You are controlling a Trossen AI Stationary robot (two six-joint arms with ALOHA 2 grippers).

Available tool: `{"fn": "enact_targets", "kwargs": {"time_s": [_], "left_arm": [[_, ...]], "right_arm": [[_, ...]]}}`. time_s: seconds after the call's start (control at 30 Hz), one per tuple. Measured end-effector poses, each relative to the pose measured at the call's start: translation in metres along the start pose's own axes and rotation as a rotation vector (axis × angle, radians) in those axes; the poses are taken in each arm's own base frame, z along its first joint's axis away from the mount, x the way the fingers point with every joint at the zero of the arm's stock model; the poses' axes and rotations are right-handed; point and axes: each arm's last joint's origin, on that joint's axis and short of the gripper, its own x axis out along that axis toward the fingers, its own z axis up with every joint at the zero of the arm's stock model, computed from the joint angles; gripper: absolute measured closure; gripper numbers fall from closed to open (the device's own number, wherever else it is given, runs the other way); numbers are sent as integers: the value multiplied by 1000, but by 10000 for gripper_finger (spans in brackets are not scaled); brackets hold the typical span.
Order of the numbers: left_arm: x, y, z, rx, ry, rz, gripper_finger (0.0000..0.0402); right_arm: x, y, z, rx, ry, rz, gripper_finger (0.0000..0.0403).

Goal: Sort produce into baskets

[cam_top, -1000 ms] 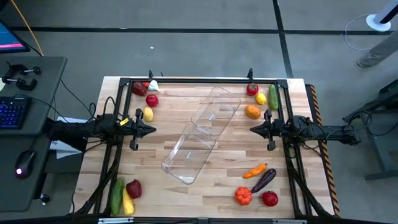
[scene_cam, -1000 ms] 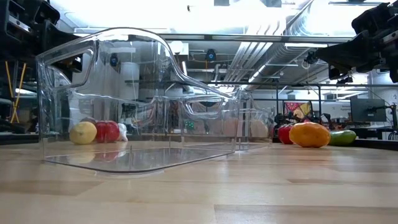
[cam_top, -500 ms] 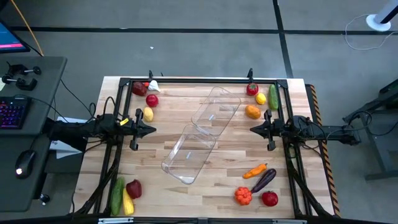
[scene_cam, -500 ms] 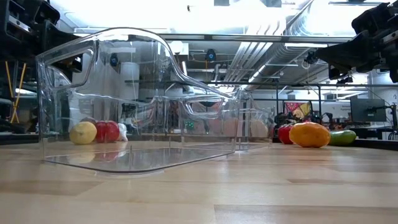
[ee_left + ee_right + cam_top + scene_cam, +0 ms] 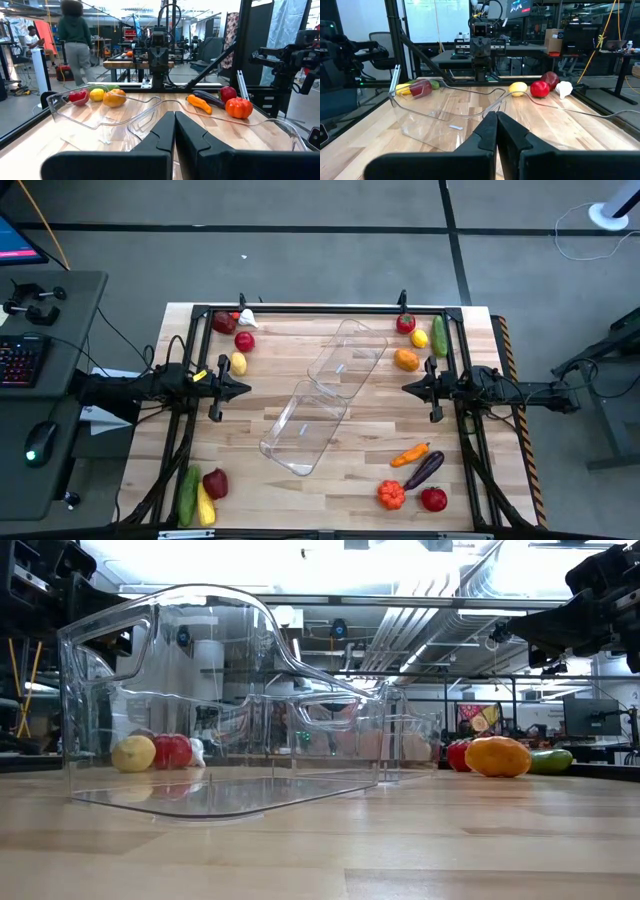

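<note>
- Nothing on the tabletop (image 5: 330, 465) has shifted over the last second: both arms sit exactly where they were, and every piece of produce lies in the same spot.
- The left tool (image 5: 243, 388) hangs at the 9 o'clock edge with its fingers pressed fully together and nothing between them; the left wrist view shows them meeting in a closed wedge.
- The right tool (image 5: 409, 388) mirrors it at 3 o'clock, likewise closed tight and empty.
- The two clear baskets lie end to end on a diagonal through the centre, one (image 5: 347, 356) toward 1 o'clock, the other (image 5: 303, 428) toward 7 o'clock; both look empty.
- The produce sits in four corner clusters: red apple (image 5: 244, 341) and lemon (image 5: 238, 363) at 10 o'clock, cucumber (image 5: 440, 336) at 2 o'clock, carrot (image 5: 410, 454) and eggplant (image 5: 424, 469) at 5 o'clock, another cucumber (image 5: 189, 492) at 7 o'clock.
- My judgement: sorting has not begun, and no piece is yet approached.
</note>
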Motion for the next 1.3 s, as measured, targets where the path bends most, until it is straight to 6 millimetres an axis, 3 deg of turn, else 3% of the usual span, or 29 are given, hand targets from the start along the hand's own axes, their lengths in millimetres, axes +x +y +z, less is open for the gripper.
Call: {"fn": "enact_targets", "kwargs": {"time_s": [0.3, 0.37, 0.5, 0.6, 0.67, 0.83, 1.0, 1.13, 1.3], "left_arm": [[0, 0, 0, 0, 1, 0, 401], [0, 0, 0, 0, 1, 0, 401], [0, 0, 0, 0, 0, 0, 401], [0, 0, 0, 0, 1, 0, 401], [0, 0, 0, 0, 1, 0, 401], [0, 0, 0, 0, 1, 0, 401], [0, 0, 0, 0, 0, 0, 401], [0, 0, 0, 0, 0, 0, 401], [0, 0, 0, 0, 0, 0, 401]], "right_arm": [[0, -2, 6, -17, -59, -52, 402], [-2, -2, 20, 110, -211, -53, 402], [-22, -6, 62, 432, -721, -63, 402], [-35, -10, 87, 460, -898, -175, 402], [-31, -12, 102, 426, -813, -280, 402], [-13, -21, 133, 343, -319, -611, 402], [-1, -31, 154, 301, 119, -710, 393], [15, -40, 155, 311, 406, -703, 348], [36, -55, 144, 391, 654, -798, 255]]}}
